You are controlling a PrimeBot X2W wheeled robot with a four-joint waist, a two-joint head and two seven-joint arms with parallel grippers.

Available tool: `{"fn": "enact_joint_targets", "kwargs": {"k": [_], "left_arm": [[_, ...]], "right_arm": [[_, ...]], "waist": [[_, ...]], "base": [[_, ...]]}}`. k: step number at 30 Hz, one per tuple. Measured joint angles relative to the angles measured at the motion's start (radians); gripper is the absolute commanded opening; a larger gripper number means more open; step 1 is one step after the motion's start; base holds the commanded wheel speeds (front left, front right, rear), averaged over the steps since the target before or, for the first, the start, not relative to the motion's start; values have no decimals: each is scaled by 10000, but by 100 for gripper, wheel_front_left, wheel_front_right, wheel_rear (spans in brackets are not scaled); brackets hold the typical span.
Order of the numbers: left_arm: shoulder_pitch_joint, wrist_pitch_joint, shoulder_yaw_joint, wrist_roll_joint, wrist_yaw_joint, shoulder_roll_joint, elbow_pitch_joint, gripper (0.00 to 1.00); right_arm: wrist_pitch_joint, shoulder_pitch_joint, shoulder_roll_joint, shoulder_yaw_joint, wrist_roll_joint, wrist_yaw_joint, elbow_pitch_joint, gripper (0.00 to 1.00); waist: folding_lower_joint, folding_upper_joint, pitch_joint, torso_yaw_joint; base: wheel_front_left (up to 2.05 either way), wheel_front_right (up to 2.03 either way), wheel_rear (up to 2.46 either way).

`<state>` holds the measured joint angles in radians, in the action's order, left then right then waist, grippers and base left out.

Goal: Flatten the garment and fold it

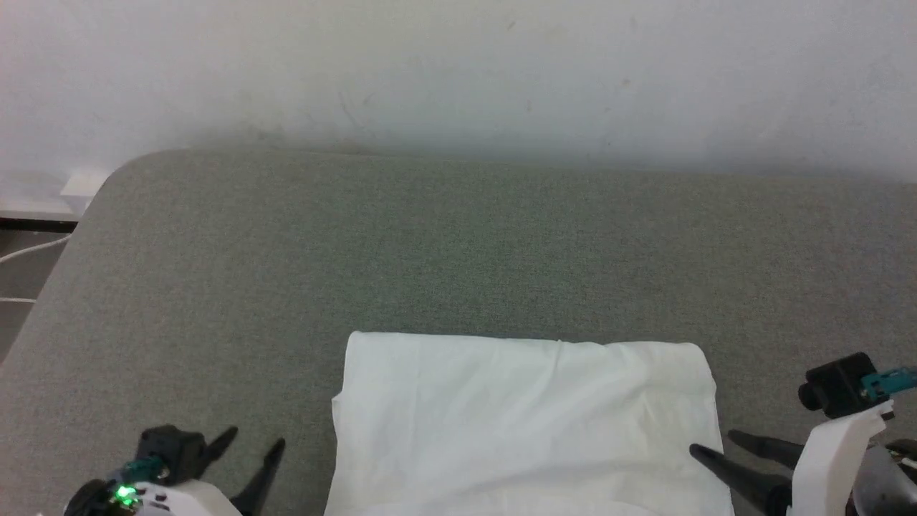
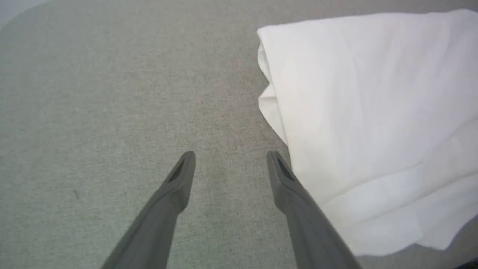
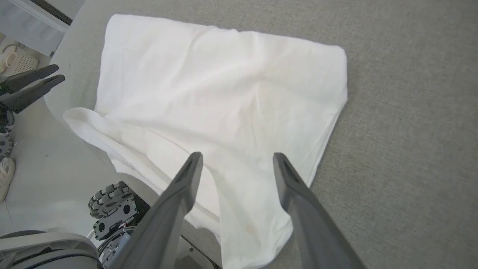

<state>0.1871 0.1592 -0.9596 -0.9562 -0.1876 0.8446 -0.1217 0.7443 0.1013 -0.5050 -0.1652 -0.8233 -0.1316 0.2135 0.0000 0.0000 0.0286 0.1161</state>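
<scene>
**Both tools wide open, empty; garment folded between them**

Head cam: the garment (image 1: 526, 423) lies as a rough white rectangle on the grey table (image 1: 458, 236), right between the two tools. Left gripper (image 1: 254, 438) sits just off the cloth's left edge, fingers spread, nothing held. Right gripper (image 1: 713, 441) is at the opposite edge, also spread and empty, with one fingertip over the cloth's border. Contact there? Can't tell.

Left wrist cam: left gripper (image 2: 230, 155) is wide open over bare table. The garment (image 2: 373, 112) is close beside the finger on the view's right; touching or not, can't tell. Extra from this cam: the cloth's side edge is stacked in several layers, so it's folded.

Right wrist cam: right gripper (image 3: 237, 155) is wide, gripping nothing, fingers above the near part of the garment (image 3: 224, 86). Extra here: that near part spills over the table's front edge and hangs, w/ the robot's wheeled base (image 3: 112, 201) and pale floor (image 3: 37, 149) below. Across the cloth from this tool, the left gripper (image 3: 59, 73) appears side-on at the view's left.
</scene>
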Motion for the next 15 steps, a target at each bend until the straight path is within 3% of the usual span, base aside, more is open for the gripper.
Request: {"fn": "enact_joint_targets", "kwargs": {"k": [3, 6, 11, 15], "left_arm": [[78, 675, 867, -355, -303, -94, -19, 100], [71, 953, 2017, -464, -589, -554, 77, 100], [-441, 978, 5565, 1145, -727, -2506, 1210, 100], [-1679, 978, 7317, 2932, -249, -4123, 1858, 100]], "right_arm": [[21, 12, 418, 752, 443, 0, 134, 100], [-211, 13, 940, 1252, 1657, 0, -65, 100], [-646, 46, 2675, 1921, 3072, 0, -842, 100], [-813, 105, 3636, 2272, 3923, 0, -1499, 100]], "waist": [[0, 0, -47, 48], [0, 0, -49, 73], [0, 0, -1, 145], [0, 0, 71, 165]], "base": [[0, 0, 0], [0, 0, 0], [0, 0, 0], [0, 0, 0]]}}
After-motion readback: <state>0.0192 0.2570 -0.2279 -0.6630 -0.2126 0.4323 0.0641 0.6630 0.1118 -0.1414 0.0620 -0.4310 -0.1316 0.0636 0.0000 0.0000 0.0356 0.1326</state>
